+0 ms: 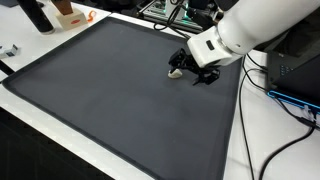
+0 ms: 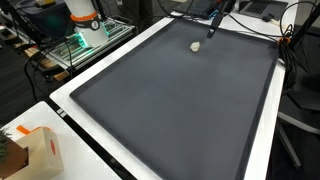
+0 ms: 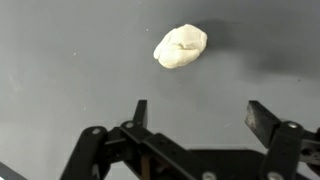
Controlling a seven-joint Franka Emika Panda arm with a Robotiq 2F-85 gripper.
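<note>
A small white lump (image 3: 180, 46) lies on the dark grey mat (image 3: 60, 60). In the wrist view it sits just ahead of my gripper (image 3: 200, 112), beyond the fingertips and not between them. The two black fingers (image 3: 262, 118) stand wide apart with only bare mat between them, so the gripper is open and holds nothing. In both exterior views the gripper (image 1: 195, 72) (image 2: 212, 24) hangs low over the mat (image 1: 110, 90) (image 2: 180, 100), close beside the lump (image 1: 175, 71) (image 2: 195, 46), near one edge of the mat.
The mat lies on a white table (image 1: 250, 150). A dark bottle (image 1: 38, 15) and an orange object (image 1: 70, 15) stand beyond one corner. Cables (image 1: 290, 100) trail beside the arm. A tan and orange box (image 2: 40, 150) sits off the same corner, with a cart (image 2: 85, 40) behind.
</note>
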